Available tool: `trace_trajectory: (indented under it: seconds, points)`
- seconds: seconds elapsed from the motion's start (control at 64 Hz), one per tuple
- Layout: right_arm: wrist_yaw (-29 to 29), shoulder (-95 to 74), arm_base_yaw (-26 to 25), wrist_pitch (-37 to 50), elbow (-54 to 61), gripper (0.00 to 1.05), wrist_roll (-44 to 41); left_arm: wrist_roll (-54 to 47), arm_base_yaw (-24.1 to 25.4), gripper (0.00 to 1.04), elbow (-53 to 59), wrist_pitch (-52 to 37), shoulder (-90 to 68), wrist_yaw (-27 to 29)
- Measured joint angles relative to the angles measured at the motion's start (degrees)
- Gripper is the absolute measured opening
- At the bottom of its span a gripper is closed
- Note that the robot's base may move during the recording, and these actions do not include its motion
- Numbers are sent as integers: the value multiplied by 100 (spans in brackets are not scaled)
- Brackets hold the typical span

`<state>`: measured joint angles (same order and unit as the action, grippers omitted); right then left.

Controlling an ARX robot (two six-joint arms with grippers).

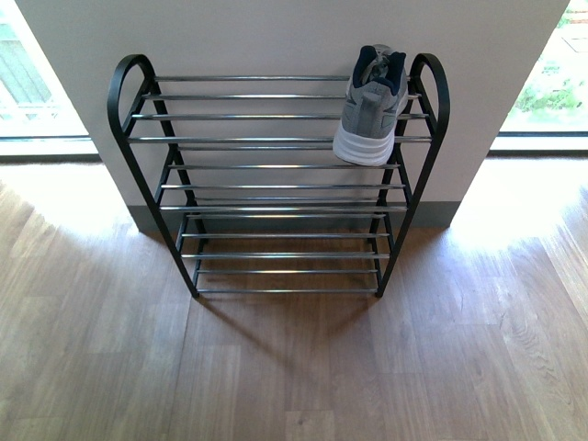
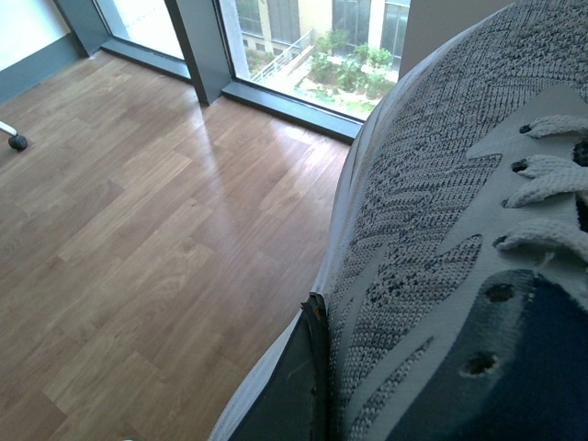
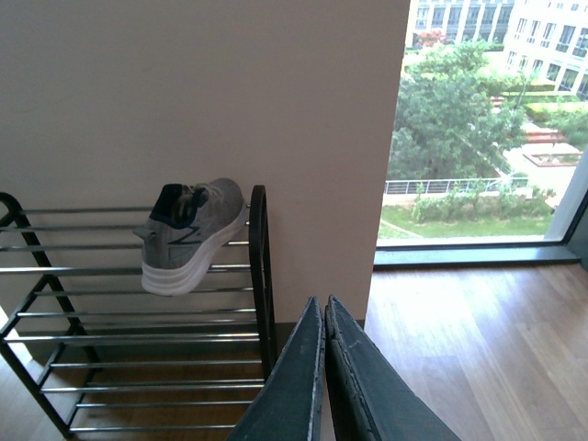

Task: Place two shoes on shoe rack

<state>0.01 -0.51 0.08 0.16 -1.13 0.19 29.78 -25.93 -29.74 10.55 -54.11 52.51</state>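
Sneaker in hand: grey knit sneaker [image 2: 432, 211], clamped by my left jaws, one dark finger [image 2: 299, 386] against its side, aloft over the wood floor [image 2: 138, 230].
Right jaws: pressed together, holding nothing.
Mate: other sneaker [image 1: 372, 106] sits on the top tier of the shoe rack [image 1: 239, 140], toward 1 o'clock in the front view, heel toward me.
Handling: light, I judge; knit upper soft and yielding, white sole stiffer and grippy (thin rods may let it tip).
Hold: by a thin edge of the upper.
Look: patterned grey knit, pale overlays, pale laces, navy collar.
Free space: top tier toward 11 o'clock.
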Motion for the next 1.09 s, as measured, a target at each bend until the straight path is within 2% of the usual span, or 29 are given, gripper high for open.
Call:
trace_trajectory:
  seconds: [0.297,0.844,1.094]
  points:
    - [0,13,0,-9,0,2,-4,2,0,2,0,0,0,-4]
    - [-24,22,0,-13,0,97,-2,2,15,2,0,0,0,15]
    - [17,26,0,-22,0,96,-2,2,-31,2,0,0,-15,-101]
